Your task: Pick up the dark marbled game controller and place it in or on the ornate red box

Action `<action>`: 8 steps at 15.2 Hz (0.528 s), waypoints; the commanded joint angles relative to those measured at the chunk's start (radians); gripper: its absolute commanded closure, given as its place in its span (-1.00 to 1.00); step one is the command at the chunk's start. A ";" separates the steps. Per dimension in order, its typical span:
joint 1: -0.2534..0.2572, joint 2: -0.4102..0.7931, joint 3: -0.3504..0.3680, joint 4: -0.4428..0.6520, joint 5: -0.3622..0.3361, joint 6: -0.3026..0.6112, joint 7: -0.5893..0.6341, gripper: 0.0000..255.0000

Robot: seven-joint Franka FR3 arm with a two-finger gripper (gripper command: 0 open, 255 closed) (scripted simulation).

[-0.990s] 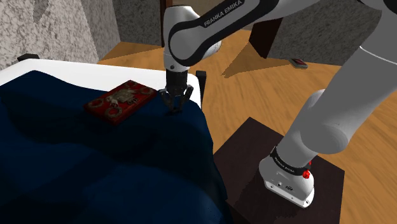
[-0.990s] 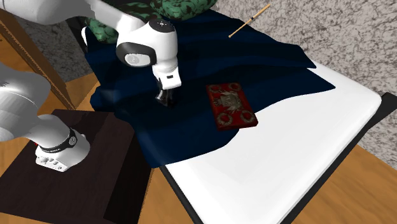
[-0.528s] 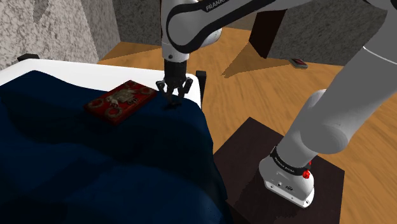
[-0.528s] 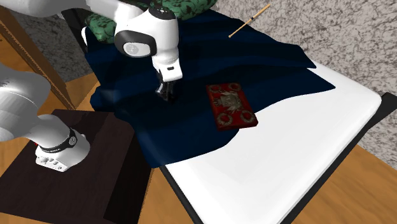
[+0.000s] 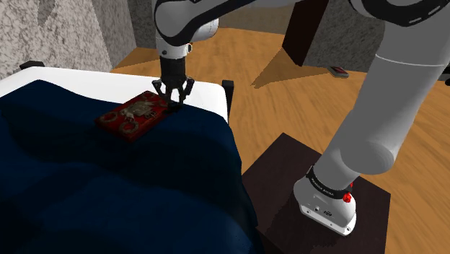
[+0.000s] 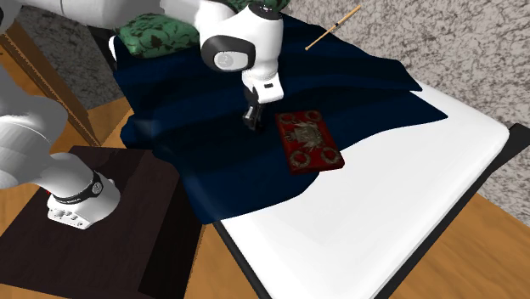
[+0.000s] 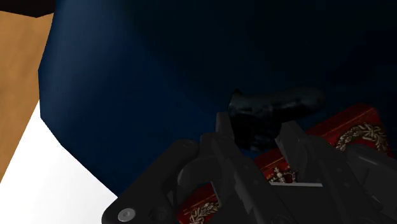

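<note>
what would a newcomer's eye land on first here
The big white arm reaches over a dark blue blanket spread on a bed. Its black gripper clasps a dark controller at one end of the ornate red box, which stands out vividly against the blanket.

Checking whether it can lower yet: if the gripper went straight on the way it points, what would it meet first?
Likely an edge of the red box, just beyond the controller clasped in the gripper. The blue blanket lies right beside that edge, so depth leaves doubt.
</note>
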 commanded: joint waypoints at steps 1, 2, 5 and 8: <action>0.006 0.080 -0.002 0.118 -0.020 -0.039 0.014 1.00; 0.010 0.120 -0.004 0.176 -0.030 -0.058 0.020 1.00; 0.025 0.246 -0.010 0.367 -0.056 -0.124 0.034 1.00; 0.046 0.388 -0.018 0.596 -0.081 -0.211 0.045 1.00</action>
